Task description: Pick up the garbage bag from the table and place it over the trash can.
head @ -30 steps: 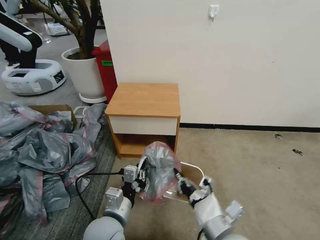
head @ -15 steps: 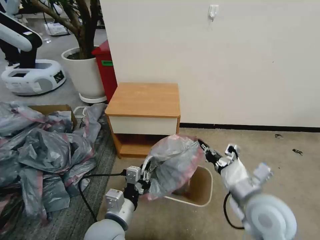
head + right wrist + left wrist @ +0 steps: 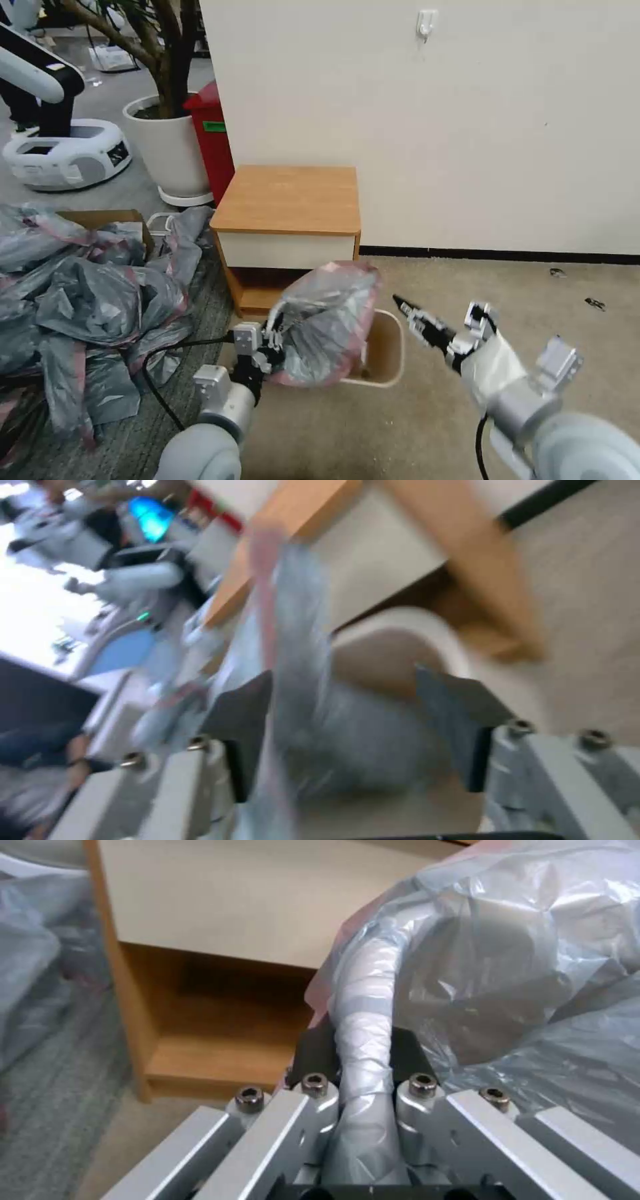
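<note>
The garbage bag [image 3: 328, 321], grey and crinkly with a pink-red rim, hangs puffed up over the near left part of the trash can [image 3: 389, 347]. My left gripper [image 3: 275, 331] is shut on the trash can's rim, with the garbage bag [image 3: 363, 1040] over it. My right gripper [image 3: 403, 305] is open and apart from the bag, above the can's right side. In the right wrist view the bag [image 3: 300, 645] and the trash can [image 3: 460, 650] lie beyond the spread fingers [image 3: 243, 715]. The table [image 3: 287, 197] stands just behind, its top bare.
A big heap of grey-pink bags [image 3: 87, 300] covers the floor at left, with a black cable [image 3: 152, 383] beside my left arm. A red bin [image 3: 213, 133], a white plant pot [image 3: 170, 143] and another robot's base [image 3: 67, 153] stand behind. Open carpet [image 3: 533, 313] lies to the right.
My right gripper has let go of the bag's rim and drawn back to the right. The bag has slackened toward the left gripper, which shifted a little left.
</note>
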`<state>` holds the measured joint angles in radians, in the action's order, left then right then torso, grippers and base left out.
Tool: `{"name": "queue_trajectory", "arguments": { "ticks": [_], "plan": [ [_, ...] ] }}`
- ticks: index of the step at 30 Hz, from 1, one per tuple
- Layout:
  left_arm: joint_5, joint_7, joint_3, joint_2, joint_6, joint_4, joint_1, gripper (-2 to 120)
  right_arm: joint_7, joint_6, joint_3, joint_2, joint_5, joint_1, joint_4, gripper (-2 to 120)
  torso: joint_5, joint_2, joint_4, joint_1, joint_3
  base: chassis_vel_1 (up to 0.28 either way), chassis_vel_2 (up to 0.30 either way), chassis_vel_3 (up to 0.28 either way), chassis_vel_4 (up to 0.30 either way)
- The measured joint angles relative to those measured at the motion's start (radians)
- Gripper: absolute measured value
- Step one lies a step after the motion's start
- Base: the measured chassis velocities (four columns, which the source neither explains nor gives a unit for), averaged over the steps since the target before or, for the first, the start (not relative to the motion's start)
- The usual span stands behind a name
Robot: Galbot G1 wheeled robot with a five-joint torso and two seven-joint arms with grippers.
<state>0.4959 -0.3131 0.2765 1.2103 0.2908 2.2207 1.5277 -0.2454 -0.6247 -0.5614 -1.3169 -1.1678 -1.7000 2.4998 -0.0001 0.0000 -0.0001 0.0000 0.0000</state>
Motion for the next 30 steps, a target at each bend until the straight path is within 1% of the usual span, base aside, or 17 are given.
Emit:
{"name": "queue_trajectory", "arguments": {
  "ticks": [1,2,3,4,6,7,8,9,10,14,21,22,23,24,25,29,30],
  "plan": [
    [0.004,-0.004,0.003,-0.002,0.000,0.000,-0.003,6,0.035,-0.005,0.007,-0.001,0.002,-0.013,0.000,62,0.0001,0.000,0.0000,0.000,0.000,0.000,0.000,0.000,0.000],
    [0.008,-0.009,0.007,-0.003,0.001,0.000,-0.004,6,0.087,-0.015,0.020,-0.003,0.014,-0.027,0.000,69,0.0000,0.000,0.0000,0.000,0.000,0.000,0.000,0.000,0.000],
    [0.008,-0.009,0.007,-0.003,0.001,0.000,-0.004,6,0.087,-0.015,0.020,-0.003,0.014,-0.027,0.000,69,0.0000,0.000,0.0000,0.000,0.000,0.000,0.000,0.000,0.000],
    [0.012,-0.012,0.010,-0.004,0.002,0.001,-0.004,6,0.142,-0.024,0.040,-0.006,0.036,-0.036,0.004,76,0.0001,0.000,0.0000,0.000,0.000,0.000,0.000,0.000,0.000],
    [0.015,-0.014,0.011,-0.005,0.003,0.002,-0.007,6,0.177,-0.027,0.076,-0.009,0.088,-0.025,0.006,84,0.0000,0.000,0.0001,0.000,0.000,0.000,0.000,0.000,0.000],
    [0.015,-0.014,0.011,-0.005,0.003,0.002,-0.007,6,0.177,-0.027,0.076,-0.009,0.088,-0.025,0.006,84,0.0000,0.000,0.0001,0.000,0.000,0.000,0.000,0.000,0.000],
    [0.017,-0.014,0.011,-0.006,0.004,0.003,-0.010,6,0.188,-0.023,0.099,-0.010,0.126,-0.013,0.002,91,0.0000,0.000,0.0002,0.000,0.000,0.000,0.000,0.000,0.000],
    [0.018,-0.014,0.010,-0.006,0.005,0.004,-0.011,6,0.191,-0.019,0.110,-0.010,0.148,-0.008,-0.005,92,0.0000,0.000,0.0002,0.000,0.000,0.000,0.000,0.000,0.000],
    [0.019,-0.014,0.010,-0.006,0.006,0.005,-0.014,6,0.200,0.000,0.138,-0.011,0.205,0.004,-0.031,97,0.0001,0.000,0.0002,0.000,0.000,0.000,0.000,0.000,0.000],
    [0.019,-0.010,0.006,-0.008,0.008,0.008,-0.016,6,0.213,0.028,0.177,-0.019,0.271,0.019,-0.074,100,0.0001,0.000,0.0001,0.000,0.000,0.000,0.000,0.000,0.000],
    [0.025,-0.006,-0.003,-0.010,0.009,0.012,-0.030,6,0.213,0.059,0.252,-0.033,0.344,0.040,-0.125,99,0.0001,0.000,0.0001,0.000,0.000,0.000,0.000,0.000,0.000],
    [0.026,-0.006,-0.004,-0.009,0.009,0.012,-0.032,6,0.213,0.071,0.268,-0.036,0.360,0.045,-0.135,95,0.0001,0.000,0.0001,0.000,0.000,0.000,0.000,0.000,0.000],
    [0.027,-0.006,-0.005,-0.009,0.009,0.012,-0.033,6,0.213,0.080,0.280,-0.040,0.368,0.051,-0.142,93,0.0001,0.000,0.0001,0.000,0.000,0.000,0.000,0.000,0.000],
    [0.028,-0.005,-0.006,-0.009,0.009,0.012,-0.033,6,0.211,0.089,0.300,-0.048,0.377,0.061,-0.153,86,0.0001,0.000,0.0001,0.000,0.000,0.000,0.000,0.000,0.000],
    [0.028,-0.005,-0.006,-0.009,0.009,0.012,-0.033,6,0.211,0.089,0.300,-0.048,0.377,0.061,-0.153,86,0.0001,0.000,0.0001,0.000,0.000,0.000,0.000,0.000,0.000],
    [0.031,-0.004,-0.007,-0.008,0.009,0.014,-0.032,6,0.205,0.095,0.332,-0.067,0.387,0.084,-0.174,69,0.0000,0.000,0.0002,0.000,0.000,0.000,0.000,0.000,0.000],
    [0.031,-0.004,-0.007,-0.008,0.009,0.014,-0.032,6,0.205,0.095,0.332,-0.067,0.387,0.084,-0.174,69,0.0000,0.000,0.0002,0.000,0.000,0.000,0.000,0.000,0.000]
  ]
}}
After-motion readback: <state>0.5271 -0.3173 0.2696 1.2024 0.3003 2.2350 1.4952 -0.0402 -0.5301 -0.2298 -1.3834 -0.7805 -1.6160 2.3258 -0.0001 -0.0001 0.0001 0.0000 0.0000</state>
